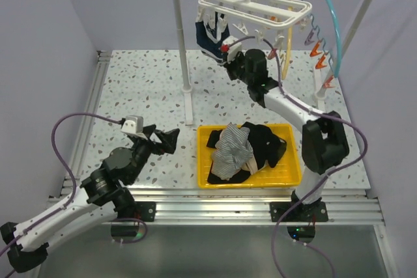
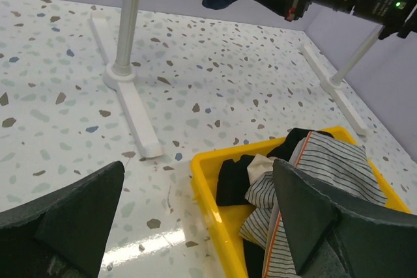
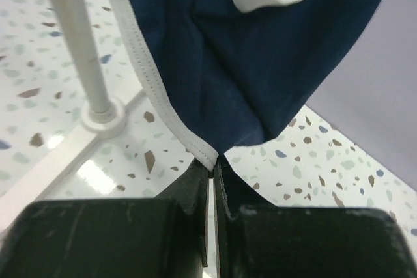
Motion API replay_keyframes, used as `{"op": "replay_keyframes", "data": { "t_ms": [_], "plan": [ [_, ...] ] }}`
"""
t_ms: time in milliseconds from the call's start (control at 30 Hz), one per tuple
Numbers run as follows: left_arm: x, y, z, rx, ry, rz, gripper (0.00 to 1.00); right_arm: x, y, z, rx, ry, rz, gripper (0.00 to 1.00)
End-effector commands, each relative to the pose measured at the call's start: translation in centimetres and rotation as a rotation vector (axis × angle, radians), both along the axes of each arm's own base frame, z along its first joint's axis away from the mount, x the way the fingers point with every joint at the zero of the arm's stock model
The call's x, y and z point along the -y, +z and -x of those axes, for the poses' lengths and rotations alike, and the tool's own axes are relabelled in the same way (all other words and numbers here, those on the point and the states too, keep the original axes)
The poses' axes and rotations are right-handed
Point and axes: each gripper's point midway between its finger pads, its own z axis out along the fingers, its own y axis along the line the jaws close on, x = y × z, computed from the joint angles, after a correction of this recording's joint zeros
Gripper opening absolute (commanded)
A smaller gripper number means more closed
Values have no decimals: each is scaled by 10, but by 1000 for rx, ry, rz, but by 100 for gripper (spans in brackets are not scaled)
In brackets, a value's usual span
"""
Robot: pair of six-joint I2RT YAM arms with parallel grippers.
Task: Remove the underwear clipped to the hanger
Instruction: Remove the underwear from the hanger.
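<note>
**Item: navy underwear [image 3: 260, 63], last piece on the hanger [image 1: 251, 6]**

- Location: clipped under the left end of the white hanger, which hangs from the rack [image 1: 182, 50] over the far half of the table [image 1: 143, 83]. Other underwear, striped and black, lies piled in the yellow tray [image 1: 202, 161] near the front edge, right of centre.
- Risks, as judged:
  - The hold takes only the lowest tip of the hem, so a pull may slide the cloth out.
  - If the clip holds firm, the pull may tilt or swing the hanger, or drag it along the rail.
  - The fabric may stretch rather than release.
- Right gripper [image 3: 212, 167]: pressed together, clamped on that white-edged bottom point of the navy underwear. It touches nothing else.
- Left gripper [image 1: 159, 138]: spread fully apart and holding nothing. It hangs over the table's front left area, just beside the tray's left rim.
</note>
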Motion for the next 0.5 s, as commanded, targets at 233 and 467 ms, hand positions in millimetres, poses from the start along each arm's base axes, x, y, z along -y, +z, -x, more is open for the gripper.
{"op": "replay_keyframes", "data": {
  "t_ms": [233,467],
  "plan": [
    [48,113,-34,247,-61,51,100,-16,31,119,-148,462,-3,0],
    [58,161,-73,249,-134,178,100,-5,38,162,-169,543,22,0]
  ]
}}
